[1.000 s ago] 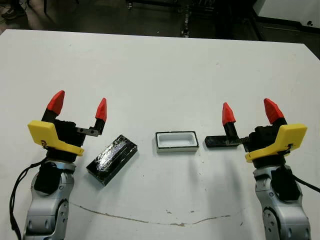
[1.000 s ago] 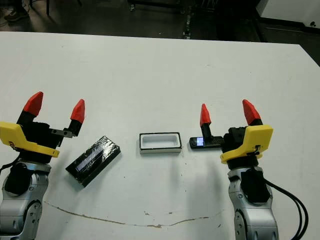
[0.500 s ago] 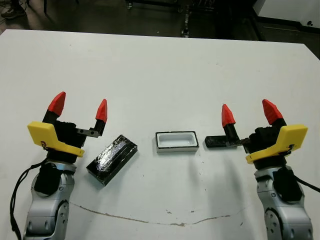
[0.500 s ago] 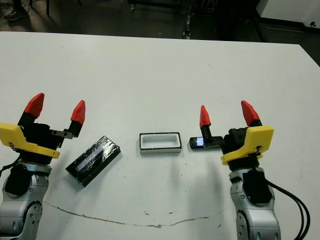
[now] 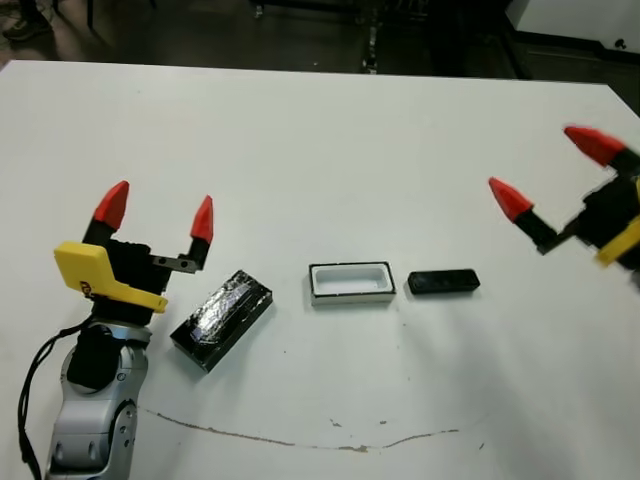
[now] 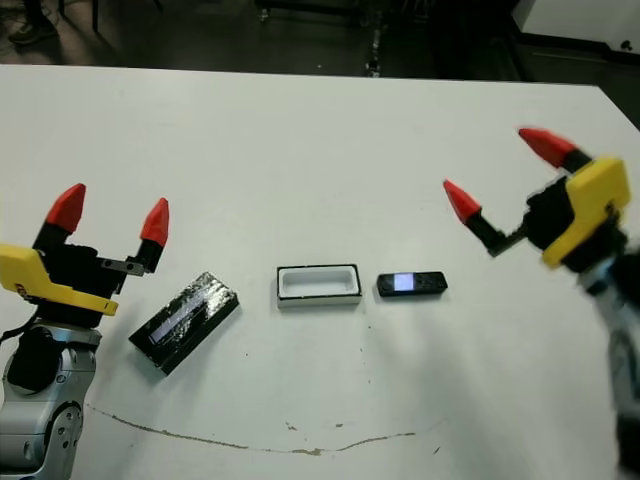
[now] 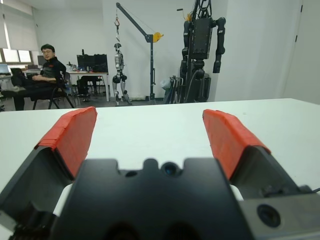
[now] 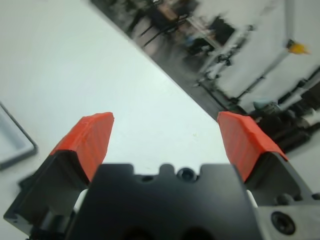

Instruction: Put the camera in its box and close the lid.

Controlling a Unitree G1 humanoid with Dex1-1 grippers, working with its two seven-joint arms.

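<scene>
- Right gripper (image 6: 505, 180) has swung up and away toward the desk's (image 5: 300, 140) right edge, fingers wide, uncovering the camera (image 5: 443, 283).
- Left gripper (image 5: 158, 212): wide, empty.

A white desk (image 5: 320, 130) is seen, and three things are laid in a row on it: the lid (image 5: 222, 318) at the robot's left, set askew, the open box (image 5: 351, 283) in the middle, the camera (image 5: 443, 283) just beside it. A thin brown streak (image 5: 300, 440) is marked along the near part.
</scene>
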